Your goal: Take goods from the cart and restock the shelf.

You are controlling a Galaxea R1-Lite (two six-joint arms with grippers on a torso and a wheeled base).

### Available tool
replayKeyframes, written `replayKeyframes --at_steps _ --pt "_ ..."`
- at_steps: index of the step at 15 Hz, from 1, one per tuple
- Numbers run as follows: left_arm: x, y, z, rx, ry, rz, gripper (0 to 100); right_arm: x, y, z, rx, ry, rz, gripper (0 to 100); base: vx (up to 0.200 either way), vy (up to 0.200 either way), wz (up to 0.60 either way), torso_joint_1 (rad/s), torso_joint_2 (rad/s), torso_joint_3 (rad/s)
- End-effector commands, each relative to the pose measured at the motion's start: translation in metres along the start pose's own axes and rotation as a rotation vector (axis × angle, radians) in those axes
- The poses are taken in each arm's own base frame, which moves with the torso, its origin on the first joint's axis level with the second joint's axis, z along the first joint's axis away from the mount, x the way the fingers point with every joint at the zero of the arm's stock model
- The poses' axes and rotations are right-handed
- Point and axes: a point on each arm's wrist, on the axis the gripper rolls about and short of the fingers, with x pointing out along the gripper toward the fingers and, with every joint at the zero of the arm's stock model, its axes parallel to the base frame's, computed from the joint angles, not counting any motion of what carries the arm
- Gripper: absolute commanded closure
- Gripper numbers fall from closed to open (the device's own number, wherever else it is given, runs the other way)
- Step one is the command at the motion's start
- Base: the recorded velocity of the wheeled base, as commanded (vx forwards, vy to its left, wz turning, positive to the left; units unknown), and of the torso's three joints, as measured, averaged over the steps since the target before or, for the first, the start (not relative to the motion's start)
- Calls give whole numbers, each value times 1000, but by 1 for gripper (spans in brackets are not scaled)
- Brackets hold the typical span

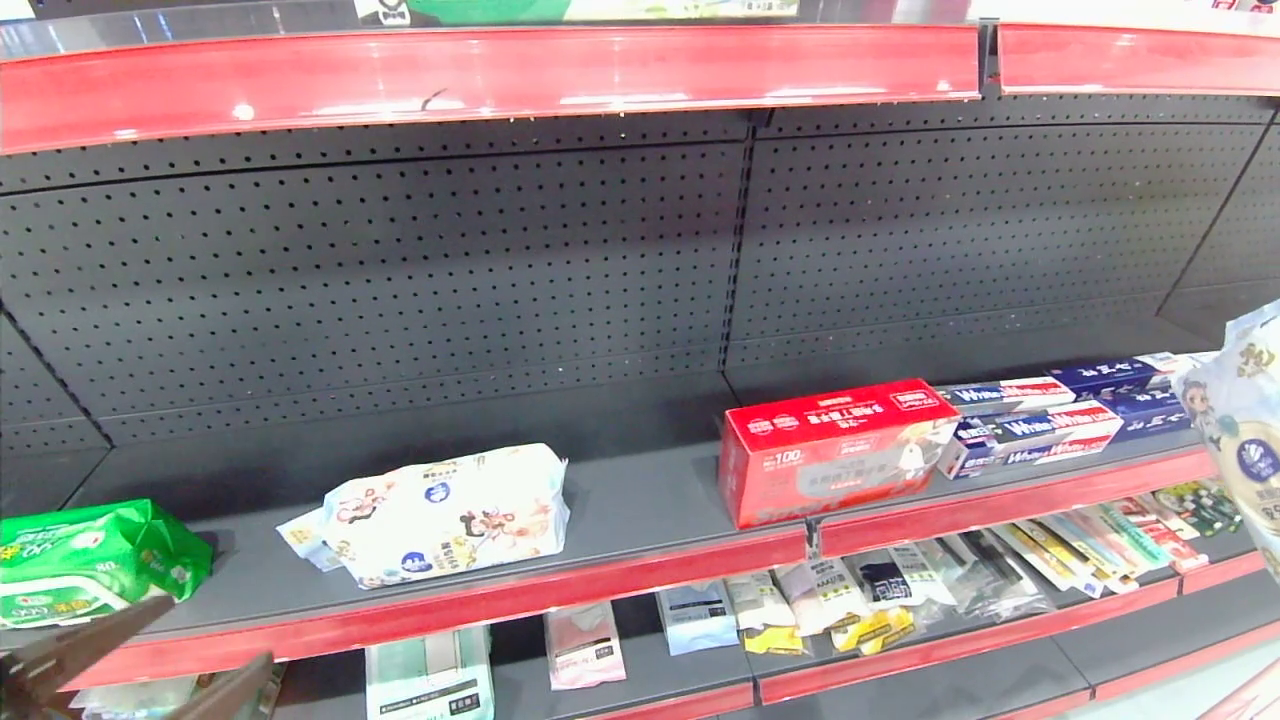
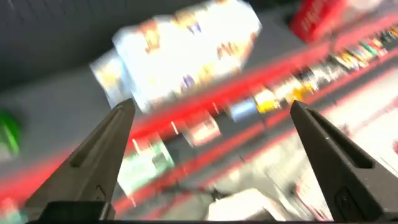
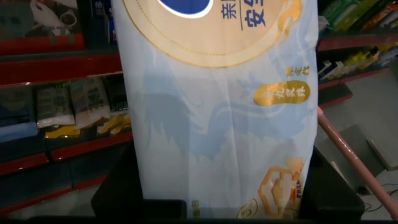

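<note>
A pale soft pack (image 3: 217,124) with a gold roundel is clamped between the fingers of the right tool (image 3: 224,196). The dark fingers are seen pressed against both sides of its lower part. The pack's top and bottom edges are cut off, and the fingertips are hidden behind it. In the head view the pack is held up at the far right, just beside the toothpaste boxes (image 1: 1040,430) on the shelf (image 1: 640,500).

The left tool (image 2: 211,104) is spread wide with nothing held or touched. It is placed low at the shelf's left end, well apart from the held pack. A white patterned pack (image 1: 450,515) is laid flat on the shelf beyond it. A green pack (image 1: 90,560) is partly cut off at the left edge. A red box (image 1: 835,450) is set right of centre.
</note>
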Motion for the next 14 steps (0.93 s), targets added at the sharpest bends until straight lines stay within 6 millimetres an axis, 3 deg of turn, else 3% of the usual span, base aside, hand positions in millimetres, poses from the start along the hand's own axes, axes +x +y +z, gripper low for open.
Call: replayKeyframes --at_steps 1,3,14 --pt "-58 -38 -16 62 -98 6 0 -4 -1 1 2 -25 -4 100 0 0 0 0 0 0" --pt "-73 -48 -30 95 -152 36 0 -12 -1 -3 12 -56 -8 100 0 0 0 0 0 0" --pt "-67 -34 -56 34 -112 594 0 -23 2 -11 66 -110 21 100 0 0 0 0 0 0"
